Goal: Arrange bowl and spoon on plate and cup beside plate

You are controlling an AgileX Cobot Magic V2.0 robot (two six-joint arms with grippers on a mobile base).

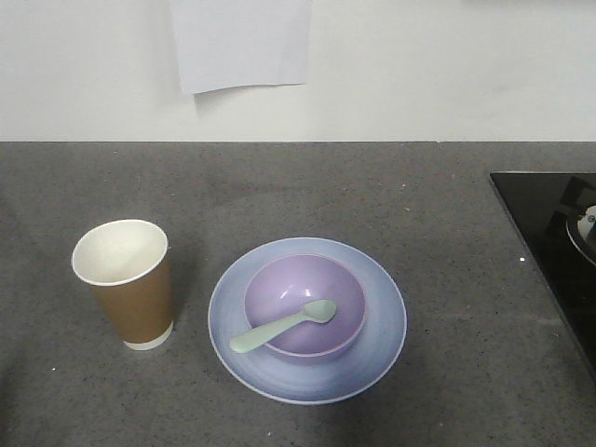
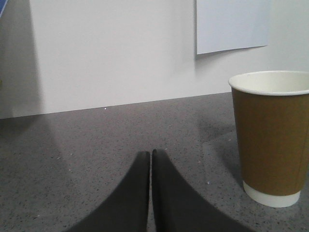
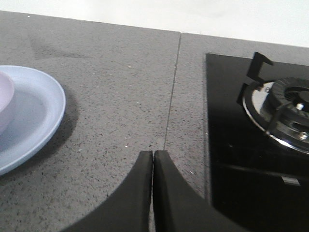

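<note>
Front view: bowl (image 1: pixel 304 305) sits on plate (image 1: pixel 307 319), spoon (image 1: pixel 282 326) across the bowl, cup (image 1: pixel 124 283) just left of the plate.

Low centre of each wrist view, the left gripper (image 2: pixel 150 157) and right gripper (image 3: pixel 153 157) show fingers pressed together, holding nothing. The left one hovers near the cup, the right between plate and stove (image 3: pixel 260 140). The layout looks finished; doing this well likely means lifting both arms straight away without nudging cup or plate.
</note>
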